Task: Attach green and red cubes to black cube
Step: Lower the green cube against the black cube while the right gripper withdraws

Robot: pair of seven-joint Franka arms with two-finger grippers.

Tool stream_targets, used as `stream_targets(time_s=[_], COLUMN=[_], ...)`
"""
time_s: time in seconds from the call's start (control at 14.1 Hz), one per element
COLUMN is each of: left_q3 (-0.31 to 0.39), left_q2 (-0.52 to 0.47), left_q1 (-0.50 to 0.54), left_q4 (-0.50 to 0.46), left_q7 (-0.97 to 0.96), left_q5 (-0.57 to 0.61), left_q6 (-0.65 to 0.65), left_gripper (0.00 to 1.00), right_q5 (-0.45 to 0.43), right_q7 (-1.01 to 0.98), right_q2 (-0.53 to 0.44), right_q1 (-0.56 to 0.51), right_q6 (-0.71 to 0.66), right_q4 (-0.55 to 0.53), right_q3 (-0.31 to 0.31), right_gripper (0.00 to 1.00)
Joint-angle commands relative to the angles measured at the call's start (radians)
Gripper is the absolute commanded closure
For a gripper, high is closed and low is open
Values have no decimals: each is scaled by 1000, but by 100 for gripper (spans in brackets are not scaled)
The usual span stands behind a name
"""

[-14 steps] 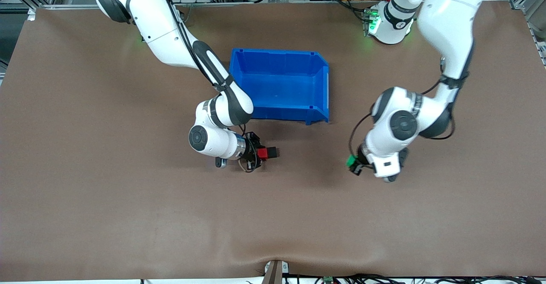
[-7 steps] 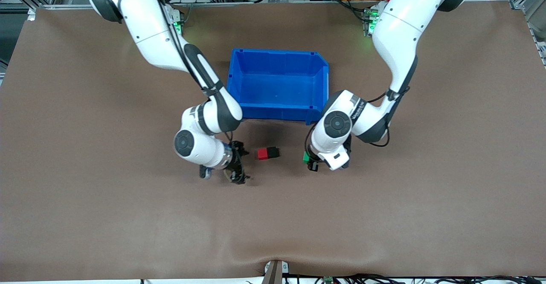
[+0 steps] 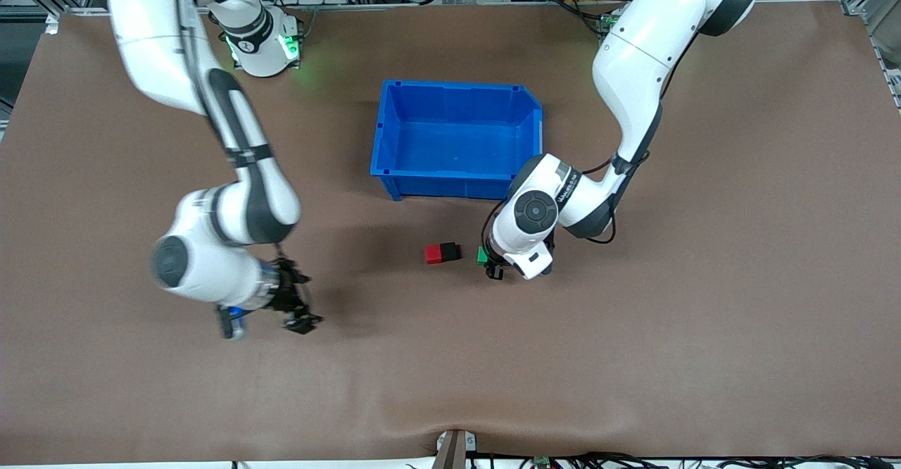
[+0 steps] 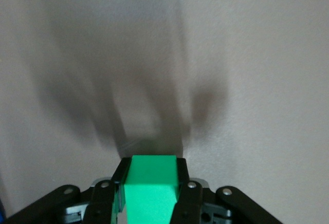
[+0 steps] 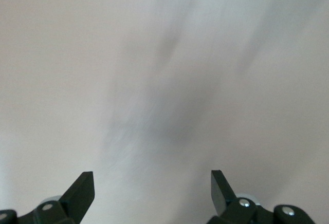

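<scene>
On brown surface (image 3: 633, 356) near blue bin (image 3: 389, 134), red cube (image 3: 433, 254) touched black cube (image 3: 450, 251), left hand (image 3: 488, 263) clamped green cube (image 3: 482, 255) beside them, right hand (image 3: 301, 310) spread wide, empty.

Bare table (image 3: 633, 356) all round, blue bin (image 3: 457, 138) (open-topped) the only obstacle.

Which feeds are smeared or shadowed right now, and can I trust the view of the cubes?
Front view: the right arm is motion-blurred, its open hand over bare brown table; the small red cube and matte black cube read sharp. Left wrist view: streaky shadows on the mat, bright green cube crisp in the left hand. Right wrist view: only smeared shadow.
</scene>
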Motion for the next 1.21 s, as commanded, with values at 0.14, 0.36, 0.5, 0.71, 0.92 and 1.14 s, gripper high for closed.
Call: stream_targets(time_s=[0.14,0.36,0.5,0.71,0.92,1.14], left_q3=[4,4,4,4,4,4], left_q2=[14,16,16,21,36,37], left_q1=[-37,-46,-51,-57,-68,-69], left_q4=[27,27,30,30,45,47], left_q7=[-11,-11,-14,-25,-37,-54], left_q5=[-21,-41,-44,-49,-49,-49], left_q6=[-5,-4,1,36,51,73], left_gripper=[100,100,100,100,100,100], right_q5=[-104,-161,-167,-243,-467,-469], right_q7=[-465,-821,-964,-1051,-1057,-1058], right_q2=[-151,-256,-338,-515,-725,-805], right_q1=[-112,-190,-239,-227,-119,-121], right_q6=[-299,-434,-530,-702,-666,-632], right_q4=[17,12,9,-5,-165,-283], right_q3=[-61,-83,-86,-81,-72,-72], right_gripper=[0,0,0,0,0,0])
